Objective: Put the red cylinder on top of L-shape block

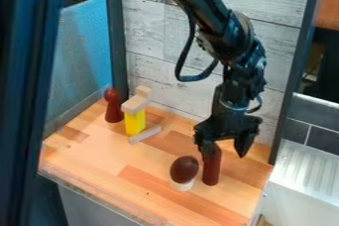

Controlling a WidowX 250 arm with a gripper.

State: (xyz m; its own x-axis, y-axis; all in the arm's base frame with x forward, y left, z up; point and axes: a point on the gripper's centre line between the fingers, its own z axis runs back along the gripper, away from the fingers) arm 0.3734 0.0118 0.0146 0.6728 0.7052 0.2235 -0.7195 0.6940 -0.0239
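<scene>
Jaws: apart | gripper (226, 154): pointing down, view-left finger over the top of the red cylinder (211, 169), contact unclear | cylinder: upright on wooden counter (142, 163), beside brown egg shape (184, 169) | arm (215, 19): slanting from top edge, bending near-vertical at wrist

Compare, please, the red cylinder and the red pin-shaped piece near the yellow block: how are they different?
The red cylinder has nearly straight sides; the pin-shaped piece narrows below a round head. The cylinder stands by the hand; the pin-shaped piece, beside the yellow block. Both are dark red and upright.
</scene>
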